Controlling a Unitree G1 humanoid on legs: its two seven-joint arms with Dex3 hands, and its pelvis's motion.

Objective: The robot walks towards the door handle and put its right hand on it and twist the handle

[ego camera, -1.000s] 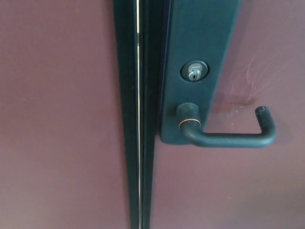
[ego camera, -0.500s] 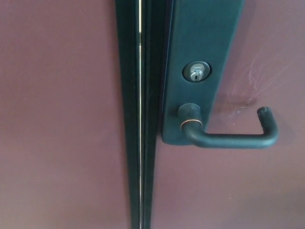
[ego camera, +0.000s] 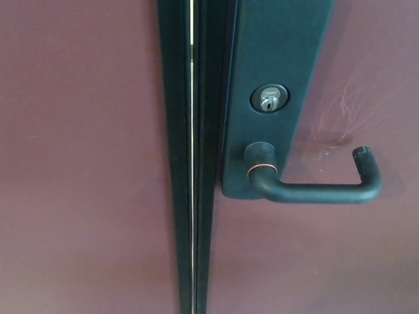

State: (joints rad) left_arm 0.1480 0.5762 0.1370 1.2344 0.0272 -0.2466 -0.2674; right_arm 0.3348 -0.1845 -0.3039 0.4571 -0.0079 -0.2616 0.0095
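Note:
A black lever door handle (ego camera: 314, 191) juts from a dark plate (ego camera: 272, 72) on a maroon door (ego camera: 366, 261). The lever runs level to the right and its tip bends back toward the door. A silver keyhole cylinder (ego camera: 269, 99) sits above the handle's round base (ego camera: 260, 159). Neither of my hands shows in the head view.
A dark vertical frame strip (ego camera: 190, 157) with a thin bright gap runs down the middle, splitting the maroon surface into a left panel (ego camera: 78, 157) and the door on the right. Faint pale scratches (ego camera: 347, 111) mark the door above the lever's tip.
The whole picture has shifted a few pixels right and down over the second, so the camera moved slightly. The handle stays level and untouched.

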